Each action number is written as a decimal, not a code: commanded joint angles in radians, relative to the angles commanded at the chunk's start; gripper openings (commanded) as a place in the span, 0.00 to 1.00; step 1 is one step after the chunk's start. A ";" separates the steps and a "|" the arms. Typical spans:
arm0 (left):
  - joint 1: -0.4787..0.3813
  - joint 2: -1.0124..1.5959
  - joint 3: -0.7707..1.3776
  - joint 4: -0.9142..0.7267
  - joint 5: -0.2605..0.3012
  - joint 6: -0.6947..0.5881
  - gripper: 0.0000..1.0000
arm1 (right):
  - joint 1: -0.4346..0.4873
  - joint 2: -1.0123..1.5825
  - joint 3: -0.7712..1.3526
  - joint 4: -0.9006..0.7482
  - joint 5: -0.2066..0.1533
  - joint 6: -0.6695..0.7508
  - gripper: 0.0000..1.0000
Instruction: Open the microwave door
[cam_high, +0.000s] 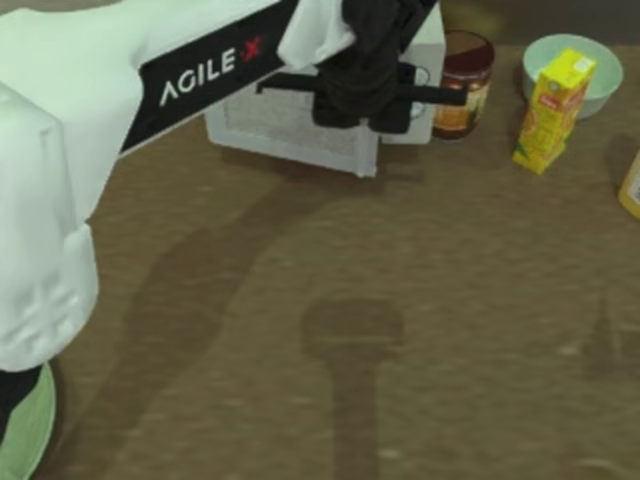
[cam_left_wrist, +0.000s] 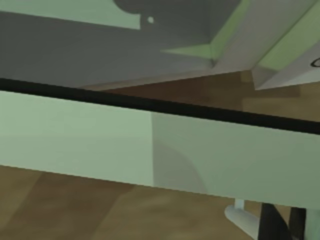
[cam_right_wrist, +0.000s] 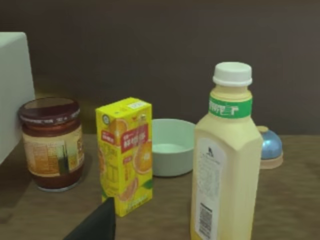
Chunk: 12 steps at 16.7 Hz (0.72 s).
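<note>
The white microwave stands at the table's far middle. Its microwave door, with a grey mesh window, is swung a little way out from the body. My left arm reaches across to it, and my left gripper hangs over the door's free edge beside the knob panel. In the left wrist view the door fills the middle, with the oven's grey inside above it. Its pale bar handle runs into the dark jaws of the left gripper, which look shut on it. The right gripper is parked and not in the top view.
Right of the microwave stand a brown jar, a pale green bowl, a yellow juice carton and a yellow bottle at the table's right edge. A blue-domed object sits behind the bottle.
</note>
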 joint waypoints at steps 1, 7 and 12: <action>0.000 0.000 0.000 0.000 0.000 0.000 0.00 | 0.000 0.000 0.000 0.000 0.000 0.000 1.00; -0.007 0.001 -0.005 0.003 0.005 -0.001 0.00 | 0.000 0.000 0.000 0.000 0.000 0.000 1.00; 0.008 -0.081 -0.137 0.069 0.038 0.077 0.00 | 0.000 0.000 0.000 0.000 0.000 0.000 1.00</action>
